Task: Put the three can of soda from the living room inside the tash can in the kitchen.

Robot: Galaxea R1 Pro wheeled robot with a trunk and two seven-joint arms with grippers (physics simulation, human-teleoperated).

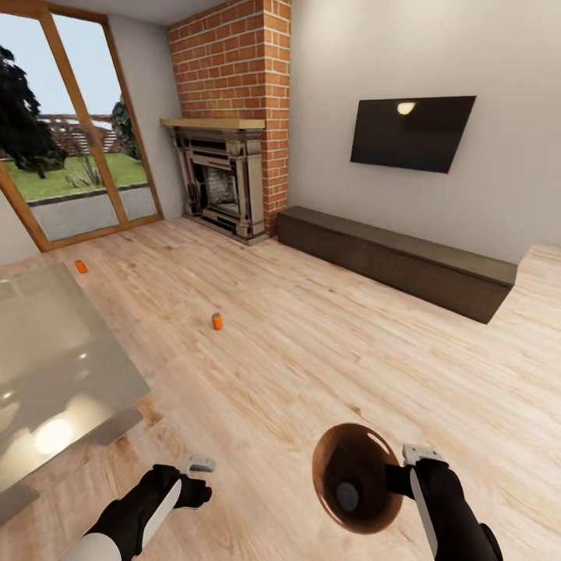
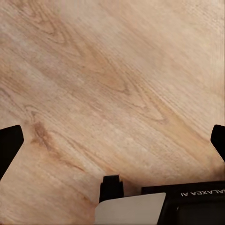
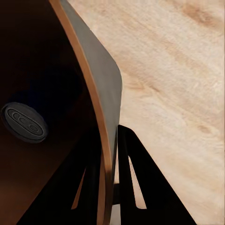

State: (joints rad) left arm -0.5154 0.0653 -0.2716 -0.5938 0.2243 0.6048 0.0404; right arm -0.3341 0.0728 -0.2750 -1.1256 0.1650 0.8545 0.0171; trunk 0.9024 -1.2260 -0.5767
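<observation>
Two orange cans of soda lie on the wood floor of the living room: one can [image 1: 216, 320] stands mid-floor, the other can [image 1: 81, 266] lies farther off toward the glass doors. My right gripper [image 1: 400, 477] is shut on the rim of the copper-brown tash can [image 1: 360, 452], which is tipped so its dark inside faces the head camera. In the right wrist view the fingers [image 3: 133, 187] pinch the bin wall [image 3: 101, 79]. A grey round disc [image 3: 23, 123], like a can's metal end, shows inside. My left gripper [image 1: 199, 477] hangs open over bare floor, holding nothing [image 2: 112, 140].
A glass coffee table [image 1: 54, 366] stands at the left. The red-brick fireplace [image 1: 222, 183] and wood-framed glass doors [image 1: 70, 156] are ahead on the left. A long dark low cabinet [image 1: 397, 261] runs under the wall TV [image 1: 411, 132].
</observation>
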